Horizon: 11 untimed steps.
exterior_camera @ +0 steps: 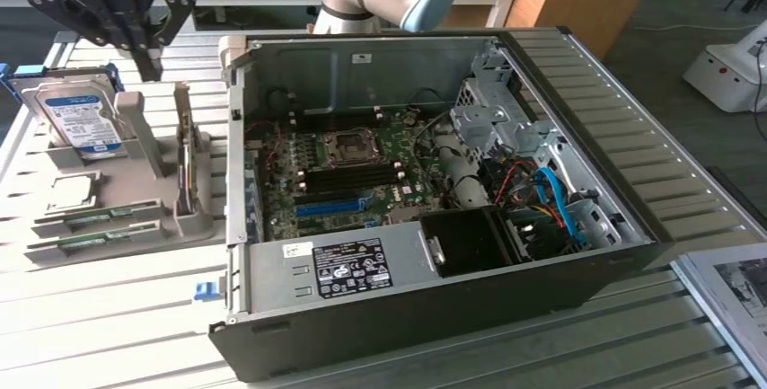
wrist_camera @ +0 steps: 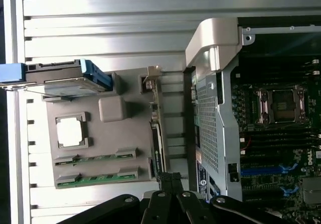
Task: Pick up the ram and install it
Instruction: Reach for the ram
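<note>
Hovering over the grey holder (exterior_camera: 150,137) on the worktop (exterior_camera: 108,317), gripper (exterior_camera: 153,61) closed and empty, two green ram sticks (exterior_camera: 93,218) standing on edge in the holder's front slots, hard drive (exterior_camera: 78,115) upright behind them, open computer case (exterior_camera: 480,299) beside, possibly a card (exterior_camera: 186,169) standing on edge.

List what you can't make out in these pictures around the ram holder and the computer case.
- Exterior view: the gripper is cut off above by the top edge.
- Exterior view: the ram sticks in the grey holder are too small to show their chips.
- Wrist view: the case wall hides part of the motherboard.
- Exterior view: the memory slots are too small to tell whether they are empty.
</note>
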Tool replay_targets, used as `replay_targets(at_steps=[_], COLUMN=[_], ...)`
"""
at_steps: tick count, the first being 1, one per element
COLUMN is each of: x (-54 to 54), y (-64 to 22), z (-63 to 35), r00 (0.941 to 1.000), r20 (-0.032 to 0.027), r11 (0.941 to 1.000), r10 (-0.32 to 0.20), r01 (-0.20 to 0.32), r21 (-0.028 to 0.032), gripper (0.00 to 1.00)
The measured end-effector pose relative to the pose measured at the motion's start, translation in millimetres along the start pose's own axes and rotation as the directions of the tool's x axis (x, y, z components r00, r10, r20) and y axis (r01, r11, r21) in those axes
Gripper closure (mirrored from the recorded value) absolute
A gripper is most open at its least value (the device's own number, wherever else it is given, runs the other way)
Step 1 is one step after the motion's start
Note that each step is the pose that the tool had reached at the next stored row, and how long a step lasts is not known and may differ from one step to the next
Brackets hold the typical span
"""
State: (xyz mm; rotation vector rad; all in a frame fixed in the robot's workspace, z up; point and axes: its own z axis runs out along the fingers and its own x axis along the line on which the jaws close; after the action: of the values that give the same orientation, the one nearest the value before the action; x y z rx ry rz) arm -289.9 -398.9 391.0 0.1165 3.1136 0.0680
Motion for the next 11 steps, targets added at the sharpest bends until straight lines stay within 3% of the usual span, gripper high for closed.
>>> replay_targets(at_steps=[11], x=[25.4], y=[-1.9], z=[-0.3], r00=[1.0000], r20=[0.0000], r11=[1.0000], r10=[0.000], r01=[0.000], r21=[0.0000], gripper=[0.90])
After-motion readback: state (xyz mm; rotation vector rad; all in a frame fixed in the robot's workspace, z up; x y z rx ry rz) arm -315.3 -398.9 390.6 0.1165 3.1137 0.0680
